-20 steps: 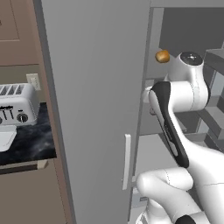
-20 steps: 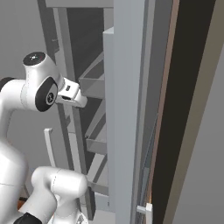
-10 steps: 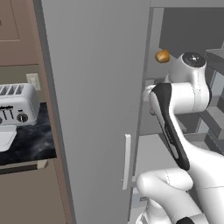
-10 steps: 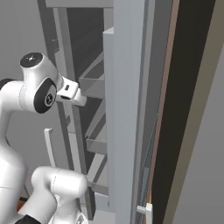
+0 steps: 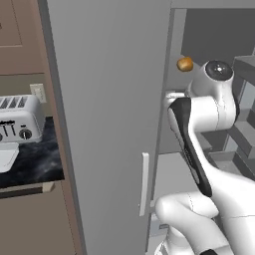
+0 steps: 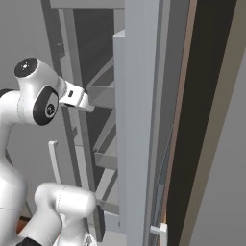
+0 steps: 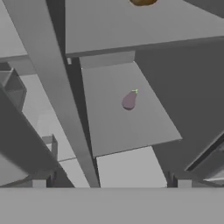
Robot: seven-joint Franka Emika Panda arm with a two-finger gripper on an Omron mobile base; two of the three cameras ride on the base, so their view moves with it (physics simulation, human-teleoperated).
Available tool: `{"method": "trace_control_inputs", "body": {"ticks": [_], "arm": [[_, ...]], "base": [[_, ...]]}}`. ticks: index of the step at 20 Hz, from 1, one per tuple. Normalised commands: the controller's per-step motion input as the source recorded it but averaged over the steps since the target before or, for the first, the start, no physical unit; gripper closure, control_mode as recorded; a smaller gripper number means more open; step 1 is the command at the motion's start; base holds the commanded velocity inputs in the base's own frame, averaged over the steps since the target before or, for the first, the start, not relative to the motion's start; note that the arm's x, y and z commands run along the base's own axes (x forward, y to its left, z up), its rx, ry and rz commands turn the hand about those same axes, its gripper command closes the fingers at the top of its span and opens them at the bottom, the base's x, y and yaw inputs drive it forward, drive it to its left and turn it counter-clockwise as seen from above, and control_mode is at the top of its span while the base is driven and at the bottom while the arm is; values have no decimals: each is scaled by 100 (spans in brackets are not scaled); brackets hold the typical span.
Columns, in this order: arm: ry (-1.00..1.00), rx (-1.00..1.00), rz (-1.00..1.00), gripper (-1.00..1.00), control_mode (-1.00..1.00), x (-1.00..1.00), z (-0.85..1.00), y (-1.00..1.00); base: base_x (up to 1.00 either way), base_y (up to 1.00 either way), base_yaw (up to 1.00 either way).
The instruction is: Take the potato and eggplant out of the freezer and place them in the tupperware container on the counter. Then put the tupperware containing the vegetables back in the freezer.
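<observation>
The freezer (image 5: 109, 99) stands with its grey door swung open. My gripper (image 7: 111, 183) is inside it, open, with nothing between its fingertips (image 7: 40, 183). The eggplant (image 7: 129, 99), a small mauve lump with a green tip, lies on a grey shelf (image 7: 109, 127) ahead of the fingers, well apart from them. The golden-brown potato (image 5: 185, 63) sits on a higher shelf beside my wrist; the potato (image 7: 143, 1) also shows cut off at the hand view's top edge. The white tupperware container (image 5: 6, 157) rests on the black counter (image 5: 35, 167) at far left.
A silver toaster (image 5: 17, 117) stands on the counter behind the container. The open door, with its white bar handle (image 5: 144, 183), hangs between the counter and my arm. Grey shelves and an upright divider (image 7: 57, 87) crowd the hand; door racks (image 6: 103, 91) lie to its right.
My wrist has drawn back a little. The potato and eggplant have not moved, and the jaws stay as wide as before.
</observation>
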Motion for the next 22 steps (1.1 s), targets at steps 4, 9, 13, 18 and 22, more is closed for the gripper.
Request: {"method": "trace_control_inputs", "body": {"ticks": [4,9,13,18,22], "arm": [[-12,-1,-6,-100,-100,0,40,-18],[-12,0,-1,-100,-100,0,41,-33],[-13,0,0,-100,-100,12,31,-17],[-15,0,-1,-100,-100,30,29,0],[-10,0,-4,-100,-100,41,21,-1]], "base": [[0,0,0],[0,0,0],[0,0,0],[0,0,0],[0,0,0]]}}
